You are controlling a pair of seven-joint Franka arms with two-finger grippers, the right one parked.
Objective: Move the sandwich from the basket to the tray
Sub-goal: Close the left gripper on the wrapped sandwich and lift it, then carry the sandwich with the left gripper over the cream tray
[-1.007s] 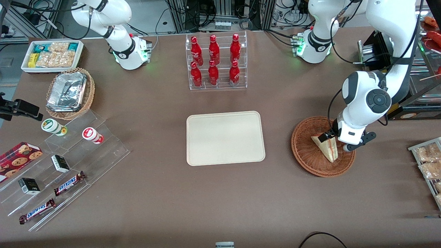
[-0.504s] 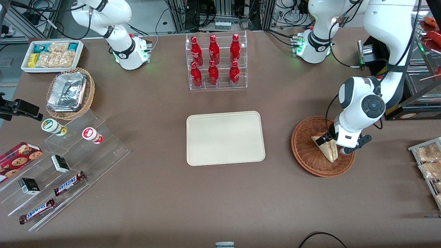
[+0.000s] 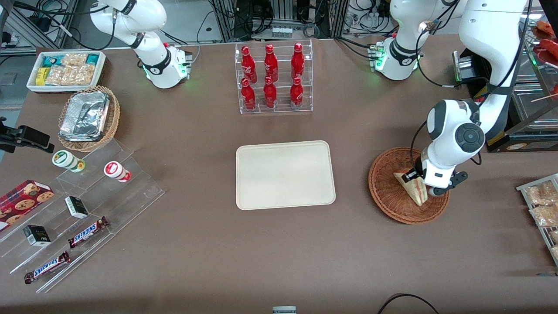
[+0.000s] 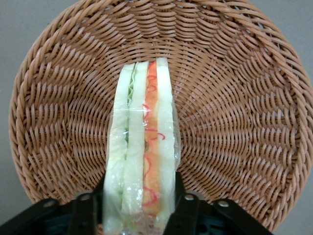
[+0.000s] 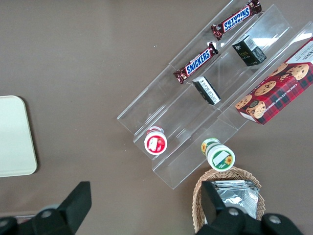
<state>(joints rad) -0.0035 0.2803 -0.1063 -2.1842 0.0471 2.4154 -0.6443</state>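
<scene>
The sandwich (image 3: 413, 189), a plastic-wrapped wedge with red and green filling, stands on edge in the reddish-brown wicker basket (image 3: 388, 192). In the left wrist view the sandwich (image 4: 142, 147) runs across the basket floor (image 4: 234, 122). My left gripper (image 3: 420, 185) is down in the basket, open, with one black finger on each side of the wedge's wide end (image 4: 139, 215), close against the wrap. The cream tray (image 3: 285, 174) lies empty at the table's middle, toward the parked arm's end from the basket.
A clear rack of red bottles (image 3: 272, 78) stands farther from the front camera than the tray. Bagged snacks (image 3: 542, 205) lie at the working arm's table edge. A foil-tray basket (image 3: 87, 115), snack bin (image 3: 65, 69) and stepped acrylic display (image 3: 87, 209) sit toward the parked arm's end.
My left gripper has come lower over the sandwich and shifted slightly toward the tray. The sandwich and basket have not moved.
</scene>
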